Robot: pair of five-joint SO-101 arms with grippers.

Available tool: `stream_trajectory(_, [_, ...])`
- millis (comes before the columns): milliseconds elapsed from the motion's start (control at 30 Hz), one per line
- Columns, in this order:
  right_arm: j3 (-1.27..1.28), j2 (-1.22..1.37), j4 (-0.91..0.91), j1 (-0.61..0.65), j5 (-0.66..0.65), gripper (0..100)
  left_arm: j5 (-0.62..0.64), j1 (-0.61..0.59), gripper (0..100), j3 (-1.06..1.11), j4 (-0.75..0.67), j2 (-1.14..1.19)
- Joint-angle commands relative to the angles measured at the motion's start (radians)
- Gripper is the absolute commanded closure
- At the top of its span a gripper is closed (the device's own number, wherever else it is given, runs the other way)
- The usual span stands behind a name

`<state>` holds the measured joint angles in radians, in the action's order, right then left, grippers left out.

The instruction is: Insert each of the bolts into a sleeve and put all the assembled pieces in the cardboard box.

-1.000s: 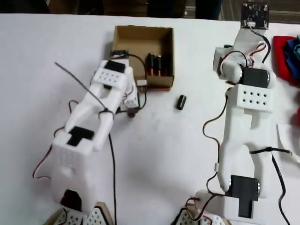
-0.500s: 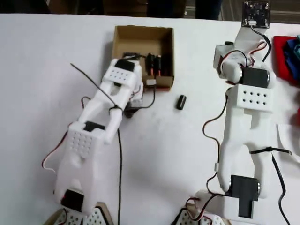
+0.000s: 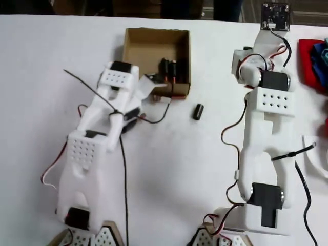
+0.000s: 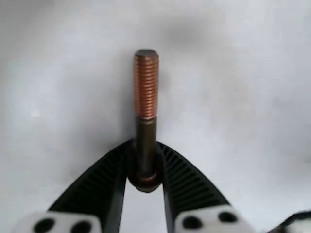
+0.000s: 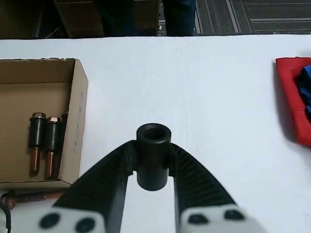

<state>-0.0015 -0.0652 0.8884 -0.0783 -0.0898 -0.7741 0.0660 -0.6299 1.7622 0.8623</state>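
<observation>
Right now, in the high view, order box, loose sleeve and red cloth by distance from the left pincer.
1. Box, beside the left pincer.
2. Loose sleeve, on the table between the arms.
3. Red cloth, far right edge.

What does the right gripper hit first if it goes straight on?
Probably nothing: the right gripper, shut on the sleeve, points over bare table toward its far edge. The box and red cloth lie off that line. Height is unclear.
</observation>
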Motion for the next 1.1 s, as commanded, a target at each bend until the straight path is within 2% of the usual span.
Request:
stream_trajectory(0, [-0.054,-0.024,-0.019,-0.010,0.008,97.8,-0.290,-0.051,98,-0.027,0.023,-0.009])
stream_trajectory(67, [-0.054,-0.024,-0.019,-0.010,0.008,97.8,-0.427,-0.055,97,-0.035,0.023,-0.011])
stream_trajectory(100, [-0.054,-0.024,-0.019,-0.010,0.008,97.8,-0.450,-0.055,97,-0.036,0.023,-0.011])
stream_trajectory(233, [-0.054,-0.024,-0.019,-0.010,0.008,97.8,-0.434,-0.060,94,-0.036,0.020,-0.011])
stream_trajectory(400, [-0.054,-0.024,-0.019,-0.010,0.008,97.8,-0.436,-0.100,69,-0.050,0.018,-0.011])
stream_trajectory(533, [-0.054,-0.024,-0.019,-0.010,0.008,97.8,-0.407,-0.169,58,-0.142,0.023,-0.012])
stream_trajectory(600, [-0.054,-0.024,-0.019,-0.010,0.008,97.8,-0.281,-0.195,55,-0.202,0.023,-0.025])
stream_trajectory(667, [-0.054,-0.024,-0.021,-0.010,0.008,97.8,-0.075,-0.199,54,-0.251,0.021,-0.048])
stream_trajectory(833, [-0.054,-0.024,-0.021,-0.010,0.008,97.8,0.669,-0.183,54,-0.260,0.023,-0.123])
stream_trajectory(867, [-0.054,-0.024,-0.021,-0.010,0.008,97.8,0.781,-0.183,54,-0.246,0.023,-0.146])
stream_trajectory(967, [-0.054,-0.024,-0.021,-0.010,0.008,97.8,0.947,-0.150,54,-0.166,0.023,-0.213])
stream_trajectory(1067, [-0.054,-0.024,-0.021,-0.010,0.008,97.8,0.922,-0.081,54,-0.056,0.023,-0.276])
